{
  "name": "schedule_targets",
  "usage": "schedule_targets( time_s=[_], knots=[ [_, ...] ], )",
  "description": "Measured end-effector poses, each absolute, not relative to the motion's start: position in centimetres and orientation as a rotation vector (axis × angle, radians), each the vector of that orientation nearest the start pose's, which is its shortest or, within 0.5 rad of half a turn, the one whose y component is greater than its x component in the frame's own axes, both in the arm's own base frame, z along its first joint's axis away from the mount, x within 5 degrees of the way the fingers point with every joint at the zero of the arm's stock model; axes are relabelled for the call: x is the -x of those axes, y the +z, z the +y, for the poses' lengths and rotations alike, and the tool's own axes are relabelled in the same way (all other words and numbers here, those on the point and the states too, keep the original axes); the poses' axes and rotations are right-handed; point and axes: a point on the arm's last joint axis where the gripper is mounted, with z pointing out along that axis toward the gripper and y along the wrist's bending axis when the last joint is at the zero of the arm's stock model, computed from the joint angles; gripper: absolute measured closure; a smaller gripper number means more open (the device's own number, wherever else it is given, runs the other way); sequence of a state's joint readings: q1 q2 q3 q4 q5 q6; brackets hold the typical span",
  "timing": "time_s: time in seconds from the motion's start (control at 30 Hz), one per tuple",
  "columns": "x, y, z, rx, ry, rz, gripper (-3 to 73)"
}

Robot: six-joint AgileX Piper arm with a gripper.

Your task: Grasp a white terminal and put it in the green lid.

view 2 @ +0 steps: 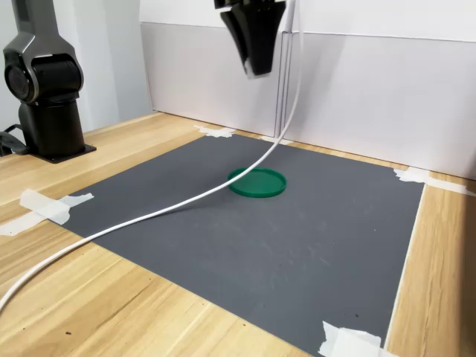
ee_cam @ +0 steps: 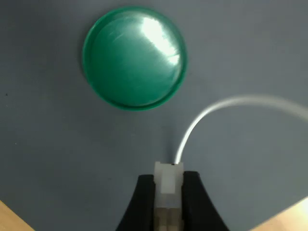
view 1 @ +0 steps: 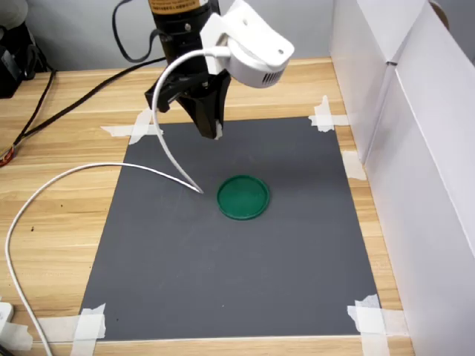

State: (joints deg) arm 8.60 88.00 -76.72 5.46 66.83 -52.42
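Gripper hangs up in the air over the far part of the dark grey mat, jaws pinching the white terminal between them (wrist view shows it best, the little block pokes out past the black tips). Green lid sits flat near the middle of the mat, nothing in it, well apart from the terminal. A white cable trails from the arm down across the mat and off to the first exterior view's left over the wooden surface. Masking tape holds the mat corners.

Taped grey mat, white cable.
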Motion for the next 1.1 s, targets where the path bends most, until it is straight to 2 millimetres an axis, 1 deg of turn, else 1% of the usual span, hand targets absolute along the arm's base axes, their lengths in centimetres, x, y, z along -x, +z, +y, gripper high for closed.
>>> schedule_targets(
  time_s=[0.13, 0.23, 0.37, 0.5, 0.6, 0.83, 1.1],
  knots=[
    [-28.8, 28.5, 5.1, 1.347, -0.036, 2.477, 61.1],
    [-28.2, 26.8, 5.1, 1.291, -0.032, 2.476, 61.1],
    [-27.9, 25.1, 5.3, 1.218, 0.001, 2.466, 61.1],
    [-28.3, 24.5, 5.7, 1.146, 0.049, 2.446, 61.1],
    [-28.9, 23.7, 5.9, 1.131, 0.070, 2.457, 61.1],
    [-29.8, 21.1, 6.6, 1.177, 0.101, 2.508, 61.1],
    [-30.7, 19.6, 6.7, 1.262, 0.077, 2.473, 60.6]
  ],
)
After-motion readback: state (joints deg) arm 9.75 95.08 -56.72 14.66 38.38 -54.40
